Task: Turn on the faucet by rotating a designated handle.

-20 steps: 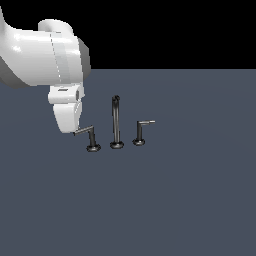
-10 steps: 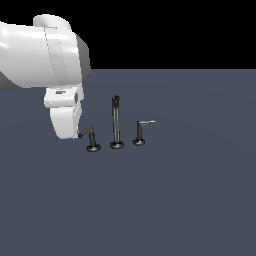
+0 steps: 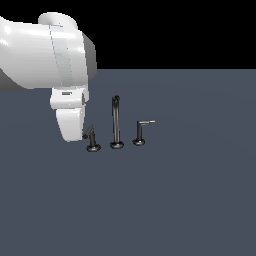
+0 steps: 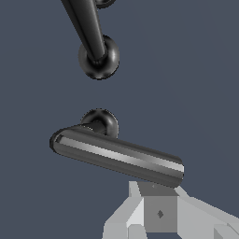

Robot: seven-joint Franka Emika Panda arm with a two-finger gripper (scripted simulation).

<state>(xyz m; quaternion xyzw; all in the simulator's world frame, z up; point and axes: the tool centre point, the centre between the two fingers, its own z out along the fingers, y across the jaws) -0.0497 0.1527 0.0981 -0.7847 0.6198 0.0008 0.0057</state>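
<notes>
The pale grey blocky gripper [image 4: 158,212] is pressing against the far end of the short dark metal handle's lever [image 4: 119,156], which is lying at its 12 o'clock, long axis crosswise (finger spread I cannot tell). Beyond, the tall thin dark spout [image 3: 116,122] is standing beside it. No writing is showing.

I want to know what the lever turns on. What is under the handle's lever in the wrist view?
Under the lever sits its round base on the grey floor; the lever covers the post.
</notes>
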